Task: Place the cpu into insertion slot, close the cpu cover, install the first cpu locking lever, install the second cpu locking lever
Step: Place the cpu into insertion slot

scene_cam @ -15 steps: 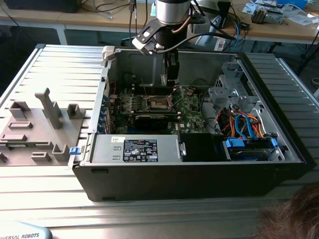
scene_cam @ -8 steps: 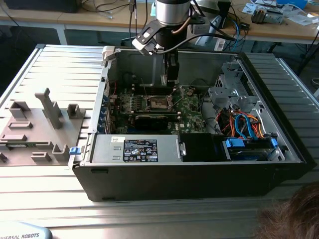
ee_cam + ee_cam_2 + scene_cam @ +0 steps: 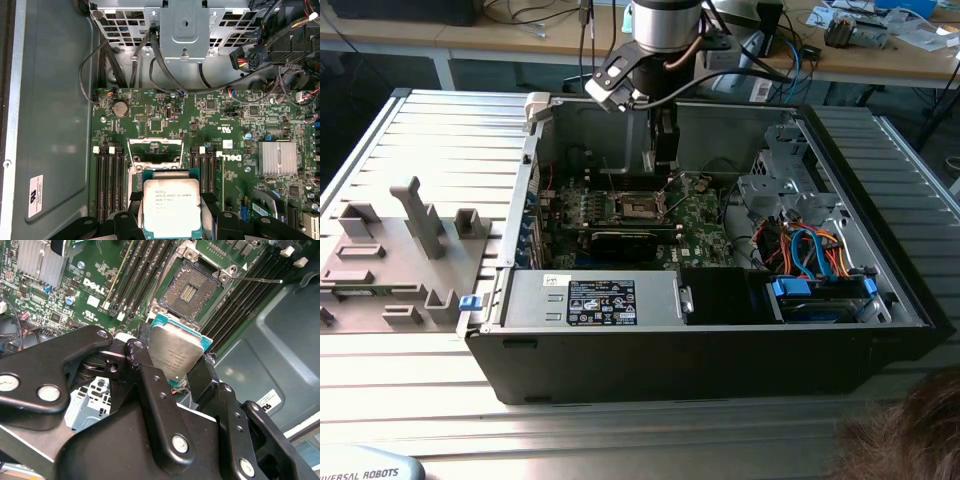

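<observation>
**boardnoob:** so what's the claw doing up close?

**rigwatcher:** the gripper (image 3: 172,359) is clamped on the cpu (image 3: 176,347), with one black finger (image 3: 150,382) on each of two opposite edges. In the first wrist view the chip's dull metal top faces the camera, with a green rim peeking out around it. It's hanging in the air over the board, not seated.

**boardnoob:** and the socket?

**rigwatcher:** just past the chip. In the second wrist view the insertion slot (image 3: 192,287) is wide open, bare contact field showing. In the first wrist view the cpu cover (image 3: 154,147) looks flipped up, standing just beyond the chip. A thin wire lever (image 3: 257,279) sticks out loose across the memory slots (image 3: 245,300) on one side of the socket.

**boardnoob:** wider picture?

**rigwatcher:** further out on the motherboard (image 3: 225,120) there's a finned heatsink (image 3: 280,157) and a coin battery (image 3: 120,108). Past those is the drive cage (image 3: 182,22) with black cables hanging off it. In the exterior view the arm (image 3: 665,25) drops down into the open computer case (image 3: 720,370), which lies on its side on a ribbed metal table (image 3: 440,130). A grey holder tray (image 3: 380,270) sits beside the case at the exterior view's left. A person's hair (image 3: 910,430) pokes in at the near corner on the exterior view's right.
</observation>
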